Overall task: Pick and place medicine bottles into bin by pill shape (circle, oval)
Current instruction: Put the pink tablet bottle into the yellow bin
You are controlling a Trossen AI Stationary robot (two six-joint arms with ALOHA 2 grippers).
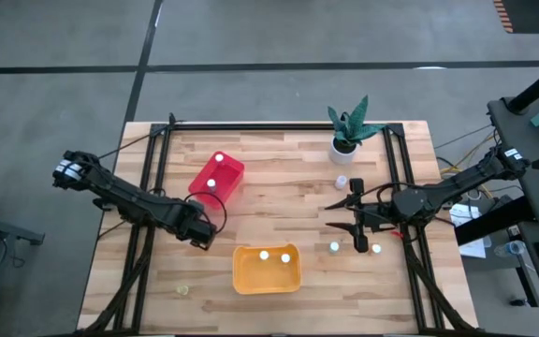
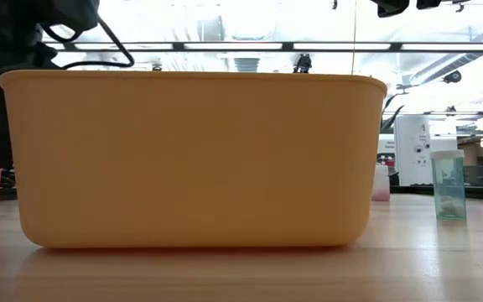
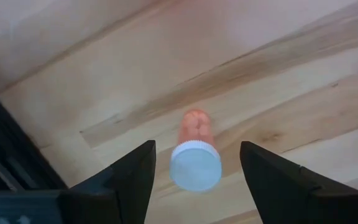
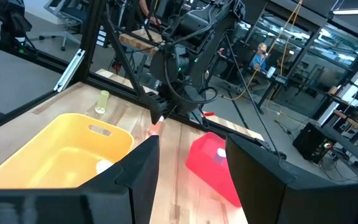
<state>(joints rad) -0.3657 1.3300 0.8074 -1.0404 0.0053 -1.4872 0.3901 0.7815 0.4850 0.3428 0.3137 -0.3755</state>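
Bottle [image 3: 195, 163] stands between the left tool's [image 1: 206, 234] spread fingers, ungripped, near the red bin [image 1: 216, 178]; right tool [image 1: 357, 223] hovers released.

A red bin [image 1: 219, 177], a yellow-orange bin [image 1: 266, 270], white-capped bottles [image 3: 195, 165], and a pale striped-wood table [image 1: 279, 150].

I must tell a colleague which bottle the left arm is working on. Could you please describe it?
Find the red bin on the table's left half. Just in front of it, the left claw stands open around one small bottle, upright on bare wood. It has a pinkish-orange body.
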